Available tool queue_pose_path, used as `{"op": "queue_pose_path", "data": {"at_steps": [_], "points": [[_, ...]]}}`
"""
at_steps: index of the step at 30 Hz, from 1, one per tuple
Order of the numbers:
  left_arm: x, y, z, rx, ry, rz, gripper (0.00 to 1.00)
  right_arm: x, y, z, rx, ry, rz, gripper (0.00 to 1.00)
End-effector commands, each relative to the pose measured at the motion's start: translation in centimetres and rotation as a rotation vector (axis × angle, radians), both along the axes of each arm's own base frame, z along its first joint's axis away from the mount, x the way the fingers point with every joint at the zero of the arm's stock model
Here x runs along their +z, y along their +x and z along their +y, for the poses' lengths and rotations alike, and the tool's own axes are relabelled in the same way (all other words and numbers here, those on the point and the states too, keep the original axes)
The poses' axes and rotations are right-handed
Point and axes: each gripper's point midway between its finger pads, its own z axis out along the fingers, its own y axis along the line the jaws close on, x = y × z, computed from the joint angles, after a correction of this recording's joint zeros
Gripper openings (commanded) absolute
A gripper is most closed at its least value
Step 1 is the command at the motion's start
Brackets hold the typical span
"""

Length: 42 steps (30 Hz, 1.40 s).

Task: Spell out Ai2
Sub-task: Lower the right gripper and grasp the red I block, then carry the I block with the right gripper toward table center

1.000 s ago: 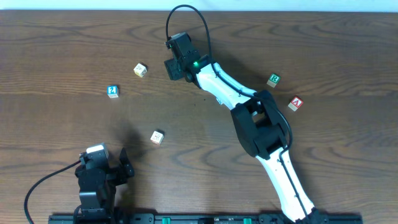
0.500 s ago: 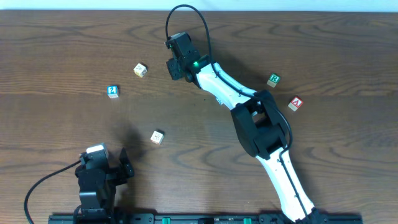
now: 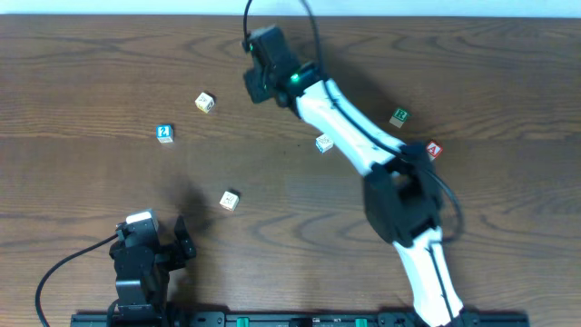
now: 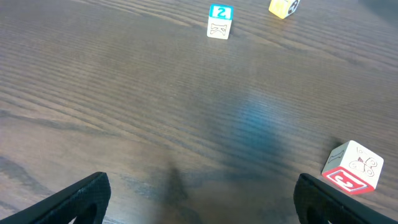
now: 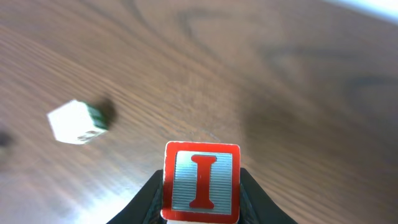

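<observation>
Overhead first: your right arm is stretching across the table (image 3: 82, 73) toward its far middle, and the right claw (image 3: 258, 85) is covering whatever it is carrying. The 2 cube (image 3: 164, 133) is sitting far out on the left, with a beige cube (image 3: 205, 103) near it. The A cube (image 3: 434, 151) is lying on the right, just beside the arm's elbow, with the R cube (image 3: 399, 116) near it. A white cube (image 3: 324, 143) is showing beside the forearm, and a red-edged cube (image 3: 229, 200) is lying near your left claw (image 3: 184, 245). The letters are too small here to tell which way they are facing.

Left wrist: the left claw (image 4: 202, 186) is gaping wide with nothing in it. The 2 cube (image 4: 220, 20) is lying well ahead, numeral on its top face. The red-edged cube (image 4: 352, 167) is sitting off to the right.

Right wrist: the right claw (image 5: 201, 202) is pinching the I cube (image 5: 201, 182) between both fingers (image 5: 146, 200). The red-edged face is pointing straight at the camera, and the I's stroke is running top to bottom. A pale block with a green side (image 5: 76, 121) is lying to the left.
</observation>
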Motion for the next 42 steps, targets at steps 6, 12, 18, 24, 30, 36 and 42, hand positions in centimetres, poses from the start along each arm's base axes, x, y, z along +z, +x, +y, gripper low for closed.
{"op": "queue_pose_path", "data": {"at_steps": [6,12,18,24,30,36,42], "points": [[-0.3,-0.1,0.3,0.011,0.007,0.006,0.95,9.3,-4.6,-5.8,-0.051,0.022,0.031,0.01],[-0.3,-0.1,0.3,0.011,0.007,0.005,0.95,8.8,-7.4,-12.0,-0.135,0.067,-0.03,0.01],[-0.3,-0.1,0.3,0.011,0.007,0.006,0.95,2.7,-9.7,-10.9,-0.184,0.101,-0.002,0.01],[-0.3,-0.1,0.3,0.011,0.007,0.005,0.95,-3.5,-10.2,-9.0,-0.369,0.072,0.091,0.02],[-0.3,-0.1,0.3,0.011,0.007,0.006,0.95,-6.4,-11.2,-8.5,-0.489,0.025,0.103,0.01],[-0.3,-0.1,0.3,0.011,0.007,0.005,0.95,-7.5,-11.9,-8.1,-0.474,0.012,0.141,0.01],[-0.3,-0.1,0.3,0.011,0.007,0.006,0.95,-9.3,-12.5,-7.6,-0.451,0.003,0.191,0.02]]}}
